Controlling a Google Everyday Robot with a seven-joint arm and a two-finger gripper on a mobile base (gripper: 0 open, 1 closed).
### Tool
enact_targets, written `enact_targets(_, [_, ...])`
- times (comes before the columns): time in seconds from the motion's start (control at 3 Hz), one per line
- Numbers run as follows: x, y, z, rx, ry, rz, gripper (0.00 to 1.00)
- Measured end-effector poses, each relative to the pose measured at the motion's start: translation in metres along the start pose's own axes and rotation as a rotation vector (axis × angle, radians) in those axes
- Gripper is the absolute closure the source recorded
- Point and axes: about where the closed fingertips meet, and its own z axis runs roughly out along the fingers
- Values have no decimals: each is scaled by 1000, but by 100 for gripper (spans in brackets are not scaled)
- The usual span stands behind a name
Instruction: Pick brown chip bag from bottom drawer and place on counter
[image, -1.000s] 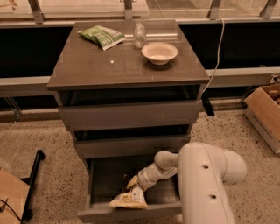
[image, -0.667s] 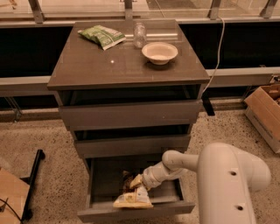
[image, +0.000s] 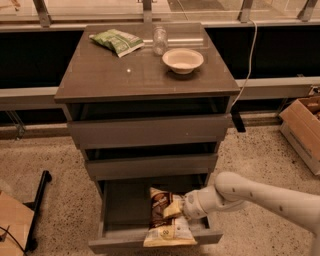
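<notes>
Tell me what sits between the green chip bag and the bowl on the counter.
A clear glass jar, in the camera view. The gripper is lifting the brown chip bag out of the bottom drawer.

**Arm** (image: 272, 196): single, white, smooth-shelled. It enters the view from the edge at 4 o'clock and reaches leftward, nearly level, toward 6 o'clock.

**Joint** (image: 231, 186): rounded white housing at about 5 o'clock, where the long outer link meets the shorter fore-link.

**Wrist** (image: 199, 204): ribbed white cuff, just left of the joint, pointing toward 9 o'clock.

**Pincer** (image: 172, 210): pale yellow, low in the view at 6 o'clock, directed toward 9 o'clock. It is clamped on the right side of the brown chip bag (image: 167, 231), which stands upright against it.
</notes>
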Motion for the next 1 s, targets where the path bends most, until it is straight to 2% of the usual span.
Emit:
enact_targets(0.33, [44,46,-84,66,-62,-44,100])
enact_targets(0.67, [16,106,-198,225,-167,-110,100])
enact_targets(1.0, [-24,146,-286,362,-239,-173,100])
